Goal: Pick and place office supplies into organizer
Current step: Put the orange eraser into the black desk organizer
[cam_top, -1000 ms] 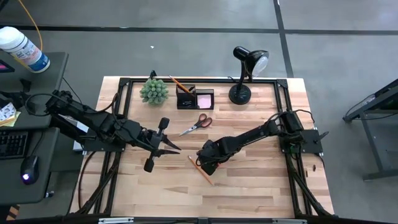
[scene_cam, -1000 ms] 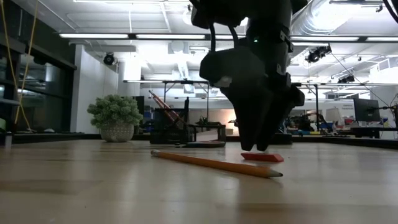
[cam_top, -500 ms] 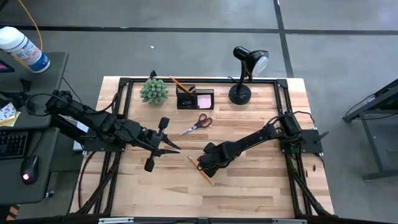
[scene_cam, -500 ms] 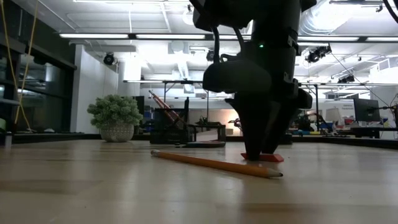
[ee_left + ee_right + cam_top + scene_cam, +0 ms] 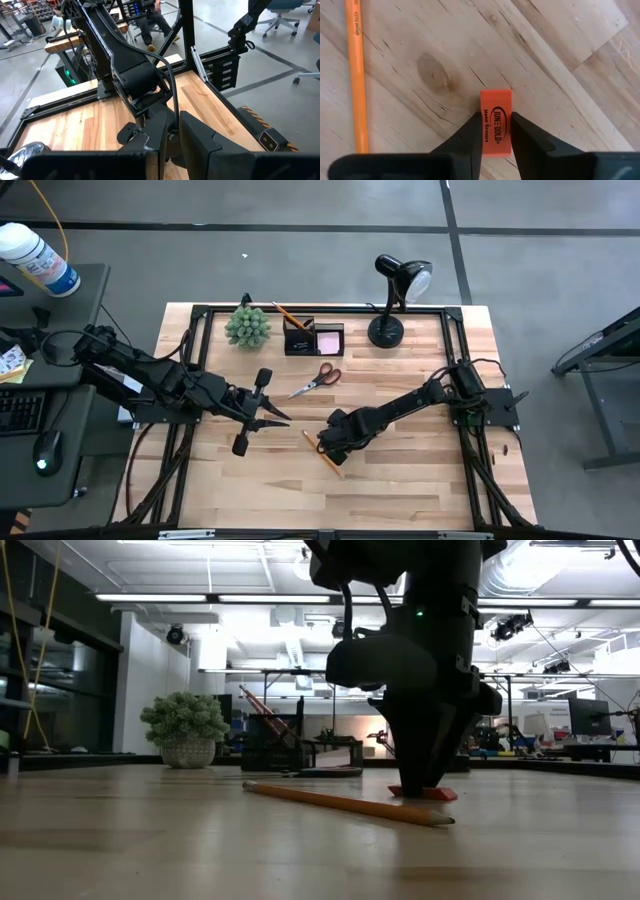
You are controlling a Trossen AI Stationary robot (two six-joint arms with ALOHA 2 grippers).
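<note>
We see the right pincer (image 5: 494,131) low over the near middle of the table (image 5: 400,480), its fingers (image 5: 470,135) pressed against both sides of the red eraser (image 5: 495,120), which lies flat on the wood; its black print reads "JUNE GOLD" and "Eraser". An orange pencil (image 5: 323,452) lies just left of it. The left pincer (image 5: 275,418) hangs slightly open and empty to the left. Farther off lie the scissors (image 5: 316,380), then the organizer (image 5: 298,340) with the pink pad (image 5: 329,340).
</note>
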